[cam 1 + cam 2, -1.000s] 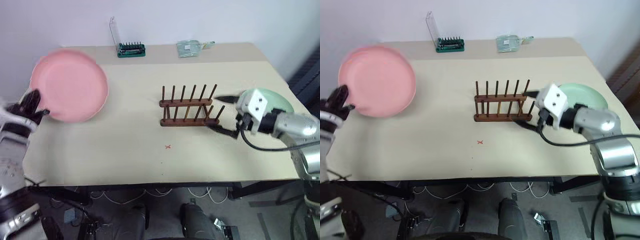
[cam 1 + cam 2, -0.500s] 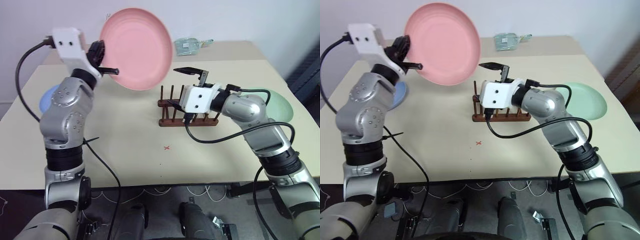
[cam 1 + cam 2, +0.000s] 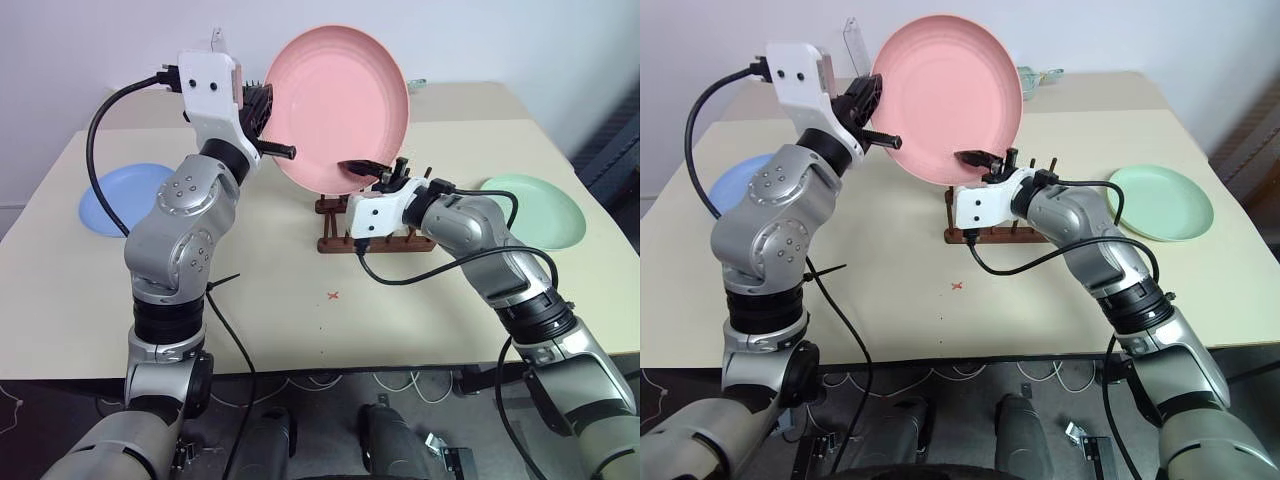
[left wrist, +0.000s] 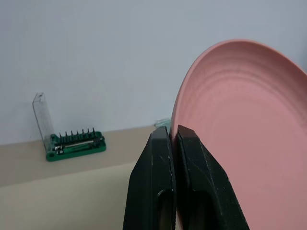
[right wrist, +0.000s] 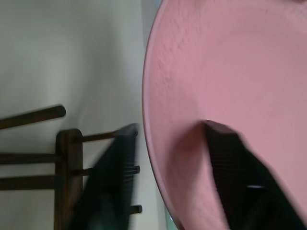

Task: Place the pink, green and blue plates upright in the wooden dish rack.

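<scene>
The left gripper (image 3: pixel 268 112) is pinched tight on the rim of the pink plate (image 3: pixel 340 120) at about 9 o'clock on the plate's round face. The plate is up in the air, standing almost on edge, with its hollow side facing the robot. Its bottom edge hangs right above the wooden rack (image 3: pixel 375 228), so the rack lies at 6 o'clock from the plate.

The right gripper (image 3: pixel 372 172) is at the plate's low edge, at about 6 o'clock on it. One finger (image 5: pixel 240 182) lies against the hollow side and the other finger (image 5: pixel 110 182) is on the back side. There is a gap between the back finger and the rim, so the grip does not look closed yet. This arm is the one nearer to the rack.

The plate's flat face looks turned square across the gaps between the pegs, so I think it needs about a quarter turn before it can go straight down into a gap.

The blue plate (image 3: pixel 125 197) lies flat on the table (image 3: pixel 300 320) at 9 o'clock from the rack. The green plate (image 3: pixel 535 210) lies flat at 3 o'clock
</scene>
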`<state>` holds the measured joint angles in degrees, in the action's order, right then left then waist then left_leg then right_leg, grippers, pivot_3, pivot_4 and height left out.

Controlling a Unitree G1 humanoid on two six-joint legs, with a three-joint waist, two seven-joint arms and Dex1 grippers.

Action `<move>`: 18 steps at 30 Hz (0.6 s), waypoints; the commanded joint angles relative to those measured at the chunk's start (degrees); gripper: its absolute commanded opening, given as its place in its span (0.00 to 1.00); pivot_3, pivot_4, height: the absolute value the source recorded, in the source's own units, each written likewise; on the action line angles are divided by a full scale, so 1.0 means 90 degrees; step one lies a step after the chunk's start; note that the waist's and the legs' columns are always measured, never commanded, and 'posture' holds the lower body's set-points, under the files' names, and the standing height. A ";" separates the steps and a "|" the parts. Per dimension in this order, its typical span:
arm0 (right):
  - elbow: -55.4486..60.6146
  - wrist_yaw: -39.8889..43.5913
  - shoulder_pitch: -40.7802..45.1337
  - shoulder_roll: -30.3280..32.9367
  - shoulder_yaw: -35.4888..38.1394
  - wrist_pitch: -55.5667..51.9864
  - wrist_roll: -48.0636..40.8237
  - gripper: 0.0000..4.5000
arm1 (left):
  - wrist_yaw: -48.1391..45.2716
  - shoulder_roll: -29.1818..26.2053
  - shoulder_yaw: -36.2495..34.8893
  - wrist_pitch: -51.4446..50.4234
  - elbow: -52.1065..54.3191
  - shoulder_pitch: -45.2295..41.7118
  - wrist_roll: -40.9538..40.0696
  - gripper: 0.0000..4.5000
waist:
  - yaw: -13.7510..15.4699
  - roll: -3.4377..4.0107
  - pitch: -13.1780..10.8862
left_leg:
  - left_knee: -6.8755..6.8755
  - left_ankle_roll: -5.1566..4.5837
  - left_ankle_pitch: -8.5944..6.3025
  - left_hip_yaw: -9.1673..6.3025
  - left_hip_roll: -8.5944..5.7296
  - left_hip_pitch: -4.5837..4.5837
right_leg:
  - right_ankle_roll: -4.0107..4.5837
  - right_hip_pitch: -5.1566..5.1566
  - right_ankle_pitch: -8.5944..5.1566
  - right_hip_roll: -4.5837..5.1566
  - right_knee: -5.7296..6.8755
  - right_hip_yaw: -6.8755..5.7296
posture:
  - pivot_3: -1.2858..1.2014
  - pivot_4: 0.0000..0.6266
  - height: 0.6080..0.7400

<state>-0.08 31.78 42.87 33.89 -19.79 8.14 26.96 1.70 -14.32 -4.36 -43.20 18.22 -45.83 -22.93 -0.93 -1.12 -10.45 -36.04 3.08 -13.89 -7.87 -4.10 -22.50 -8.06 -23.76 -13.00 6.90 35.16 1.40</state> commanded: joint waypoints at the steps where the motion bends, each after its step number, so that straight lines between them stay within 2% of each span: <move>1: 0.0066 -0.0144 0.0160 -0.0016 0.0161 0.0211 0.0102 0.04 | -0.0016 0.0043 -0.0185 0.0018 0.0226 -0.0214 0.0008 0.00 | -0.0004 0.0000 0.0000 | 0.0000 0.0000 0.0000 0.0000 0.0000 0.0000 | 0.0000 0.0000 0.0000 0.0000 0.0000 0.0000 | 0.52 0.24 1.00; 2: 0.0057 -0.0156 0.0162 -0.0025 0.0173 0.0250 0.0122 0.01 | -0.0031 0.0053 -0.0187 0.0003 0.0231 -0.0214 0.0012 0.00 | 0.0000 0.0000 0.0000 | 0.0001 0.0001 0.0000 0.0000 0.0000 0.0000 | 0.0000 0.0000 0.0000 0.0000 0.0000 0.0000 | 0.52 0.24 1.00; 6: 0.0045 -0.0209 0.0145 -0.0008 0.0245 0.0353 0.0225 0.01 | -0.0029 0.0098 -0.0366 0.0142 0.0166 -0.0244 0.0008 0.00 | 0.0011 0.0000 0.0000 | -0.0002 0.0002 0.0001 -0.0001 0.0000 0.0000 | 0.0000 0.0003 0.0000 -0.0001 -0.0001 0.0000 | 0.52 0.24 1.00; 7: 0.0037 -0.0227 0.0123 0.0041 0.0311 0.0361 0.0218 0.00 | 0.0026 0.0151 -0.0576 0.0286 0.0083 -0.0294 -0.0052 0.14 | 0.0012 0.0000 0.0000 | -0.0002 0.0002 0.0001 -0.0001 0.0000 0.0000 | 0.0000 0.0003 0.0000 -0.0001 -0.0001 0.0000 | 0.52 0.24 1.00; 8: 0.0029 -0.0237 0.0107 0.0073 0.0359 0.0368 0.0210 0.00 | 0.0060 0.0195 -0.0725 0.0383 0.0024 -0.0330 -0.0090 0.19 | 0.0014 -0.0001 -0.0001 | -0.0002 0.0002 0.0001 -0.0001 0.0000 0.0000 | 0.0000 0.0002 0.0000 -0.0001 -0.0001 0.0000 | 0.52 0.24 1.00; 10: 0.0002 -0.0276 0.0077 0.0158 0.0469 0.0384 0.0185 0.00 | 0.0071 0.0294 -0.1017 0.0615 -0.0064 -0.0433 -0.0218 0.41 | 0.0018 -0.0002 -0.0001 | -0.0003 0.0003 0.0002 -0.0001 -0.0001 0.0000 | 0.0000 0.0003 0.0000 -0.0001 -0.0001 0.0000 | 0.52 0.24 1.00; 15: -0.0053 -0.0282 -0.0128 0.0505 0.0942 0.0469 -0.0100 0.00 | 0.0009 -0.0113 -0.1246 0.0894 -0.0400 -0.0509 0.0036 0.96 | 0.0018 -0.0002 -0.0001 | -0.0001 0.0004 0.0002 -0.0001 0.0000 0.0001 | 0.0000 0.0005 0.0000 -0.0001 -0.0002 0.0000 | 0.52 0.24 1.00; 18: 0.0270 0.0187 -0.0577 0.0674 0.2091 -0.0148 -0.1576 0.00 | -0.1063 -0.0933 -0.1252 0.1122 -0.0688 0.0032 0.0006 0.99 | 0.0004 0.0000 -0.0001 | 0.0001 0.0003 0.0002 -0.0001 0.0000 0.0002 | 0.0000 0.0006 0.0000 -0.0001 -0.0003 0.0000 | 0.52 0.24 1.00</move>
<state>-0.68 32.08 37.85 38.63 -7.58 9.26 19.50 -3.29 -20.55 -14.77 -34.76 12.10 -47.22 -23.00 -0.89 -1.12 -10.46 -36.01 3.11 -13.88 -7.87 -4.10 -22.47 -8.06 -23.70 -13.00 6.89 35.13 1.41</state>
